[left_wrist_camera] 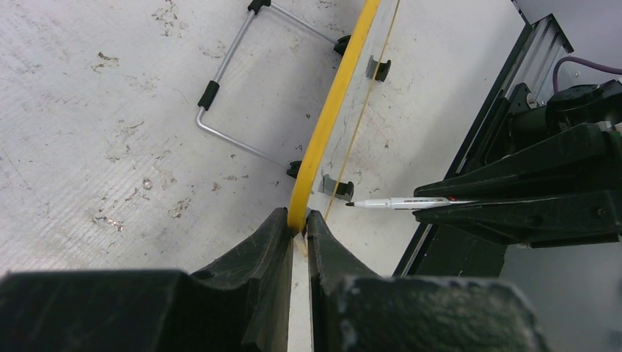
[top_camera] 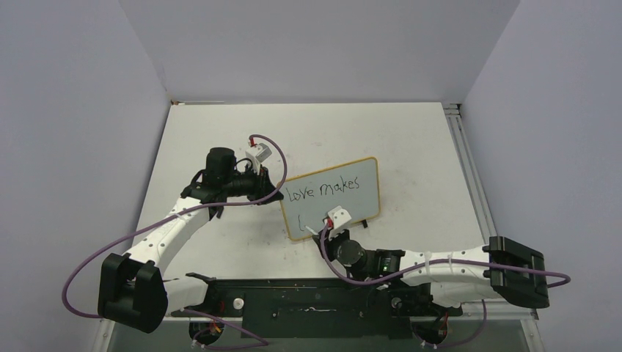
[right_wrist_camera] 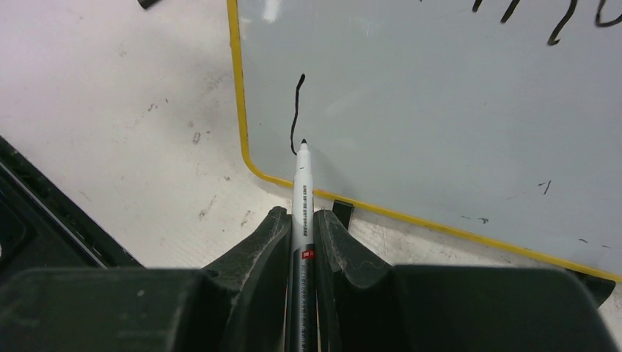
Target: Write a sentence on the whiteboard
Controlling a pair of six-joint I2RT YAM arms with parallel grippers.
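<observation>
The whiteboard (top_camera: 352, 202) with a yellow frame stands propped on the table, tilted. It bears the black words "Love makes" (top_camera: 323, 188) on its top line and one vertical stroke (right_wrist_camera: 296, 114) near its lower left corner. My left gripper (left_wrist_camera: 301, 229) is shut on the board's yellow left edge (left_wrist_camera: 330, 117). My right gripper (right_wrist_camera: 302, 220) is shut on a white marker (right_wrist_camera: 302, 191); the marker's black tip is just off the board near the foot of that stroke. In the left wrist view the marker (left_wrist_camera: 396, 203) points at the board's face.
The board's wire stand (left_wrist_camera: 235, 81) rests on the table behind it. A black rail (top_camera: 315, 301) runs along the near table edge. Grey walls enclose the table on three sides.
</observation>
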